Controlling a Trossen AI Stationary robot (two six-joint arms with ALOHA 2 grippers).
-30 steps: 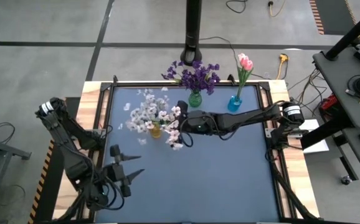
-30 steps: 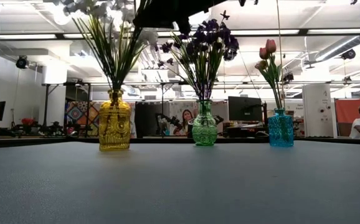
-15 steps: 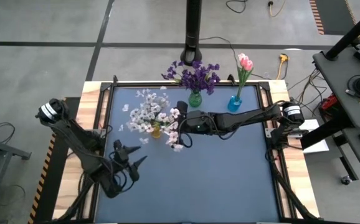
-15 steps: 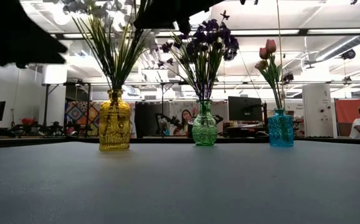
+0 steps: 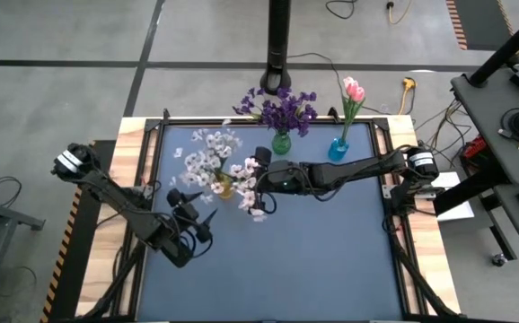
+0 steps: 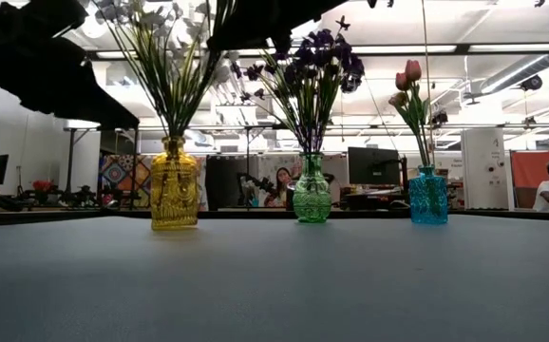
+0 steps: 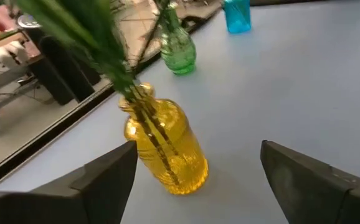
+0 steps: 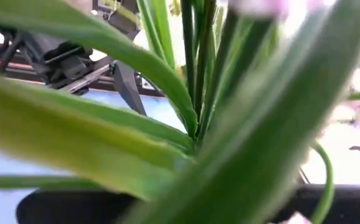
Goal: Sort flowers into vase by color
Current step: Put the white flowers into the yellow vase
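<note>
Three glass vases stand in a row toward the far edge of the dark table [image 5: 331,260]. The yellow vase [image 6: 174,196] holds the white sprays [image 5: 207,161]; the green vase [image 6: 312,199] holds the purple blossom clusters [image 5: 284,111]; the blue vase [image 6: 427,198] holds the pink tulip buds [image 5: 354,89].

The right gripper [image 5: 259,187] reaches across the table to the yellow vase, fingers together at blossom level, well above the vase mouth. Its wrist view is filled by leaves, so whether a stem is actually pinched cannot be told for certain; a white-and-pink sprig [image 5: 252,205] hangs just beside it.

The left gripper [image 5: 192,212] hovers near the yellow vase on the side nearer the robot, its fingers [image 7: 105,177] spread wide and empty, framing the vase body.

Orientation: in the low view every stem stands roughly upright, long axis vertical, blossoms up, the white sprays fanning outward from the narrow neck.

Handling, as a judgement: the sprigs are probably light and springy, with soft heads that crush or snag on neighbours. The firm lower stem, below the leaves, is the best place to grip. The vases look narrow-based and liable to tip under a sideways pull.
</note>
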